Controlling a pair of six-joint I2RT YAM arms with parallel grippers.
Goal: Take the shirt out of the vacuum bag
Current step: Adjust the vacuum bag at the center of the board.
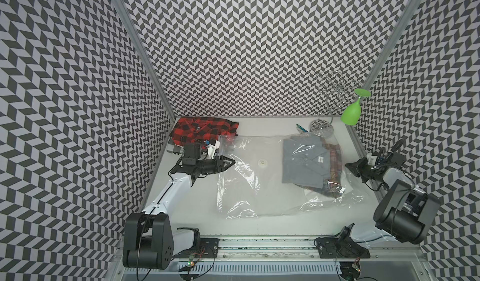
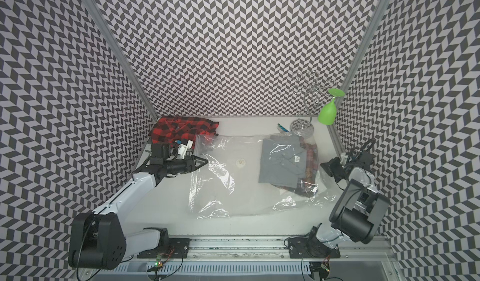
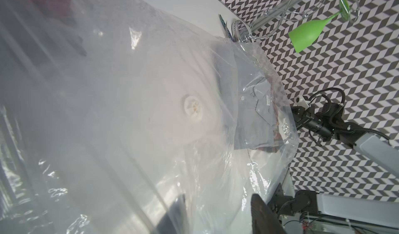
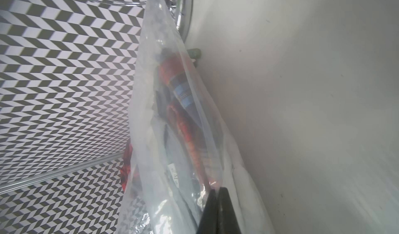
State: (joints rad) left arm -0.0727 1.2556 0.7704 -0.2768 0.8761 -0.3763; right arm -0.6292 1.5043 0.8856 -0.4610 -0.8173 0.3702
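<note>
Status, top views: vacuum bag (image 1: 241, 189) (image 2: 215, 189) lies flat across the middle of the table (image 1: 192, 204) (image 2: 166, 201), round white valve (image 1: 262, 162) (image 2: 240, 162) facing up. Grey shirt (image 1: 302, 163) (image 2: 281, 163) is inside the bag at its right end, folded, on top of a plaid shirt (image 1: 336, 160) (image 2: 311, 163), also inside. Red checked shirt (image 1: 202, 130) (image 2: 181, 129) is outside the bag, in the back left corner. Left gripper (image 1: 232, 161) (image 2: 205, 161) sits at the bag's left edge, right gripper (image 1: 348, 166) (image 2: 323, 166) at its right edge. Wire rack (image 1: 321, 128) (image 2: 302, 128) stands at back right with a green glass (image 1: 350, 113) (image 2: 327, 115) hanging upside down from it.

Left wrist: left gripper (image 3: 218, 200) has its jaws apart and clamps nothing. One finger shows through the bag film, the other is outside it, so a layer of film runs between them. Valve (image 3: 193, 110) and grey shirt (image 3: 252, 118) are visible through the plastic, and the right gripper (image 3: 294, 114) touches the bag's far edge.

Right wrist: right gripper (image 4: 218, 193) is fully closed, fingers pressed together and pinching the bag's edge. Plaid shirt (image 4: 187, 122) shows inside the raised film.
</note>
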